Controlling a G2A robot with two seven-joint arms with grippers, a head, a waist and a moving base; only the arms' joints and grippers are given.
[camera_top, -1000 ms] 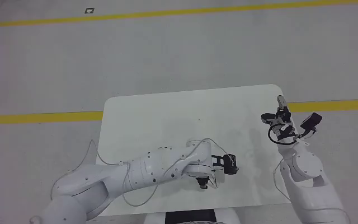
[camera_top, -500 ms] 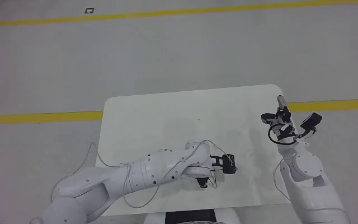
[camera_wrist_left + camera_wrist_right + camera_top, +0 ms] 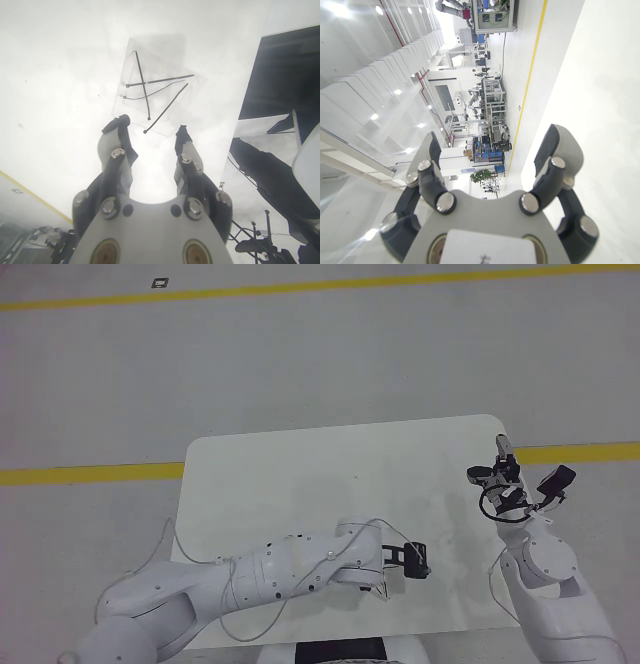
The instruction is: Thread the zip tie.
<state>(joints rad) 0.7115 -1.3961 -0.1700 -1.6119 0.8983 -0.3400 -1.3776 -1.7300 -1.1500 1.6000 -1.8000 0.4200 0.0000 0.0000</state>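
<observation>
**Four zip ties [image 3: 144,83], none grasped**

They lie loosely crossed in a clear tray [image 3: 162,62] on the table [image 3: 300,484], just ahead of your left gripper [image 3: 153,123], its fingers half open, closing and empty. Pick-up looks like the step in hand: lower onto the nearest tie [image 3: 166,108]. Your right gripper [image 3: 493,136], wide open, hangs at the table's right edge.

Floor [image 3: 300,364]: pale grey, smooth, crossed by two yellow lines [image 3: 300,286], with a small dark square marker [image 3: 160,282] by the far one.
Table [image 3: 260,474]: white, rounded corners.
Hall beyond — white stepped ceiling, round lamps [image 3: 374,116], red pipe [image 3: 392,25], equipment racks [image 3: 495,15], potted plant [image 3: 481,175].
</observation>
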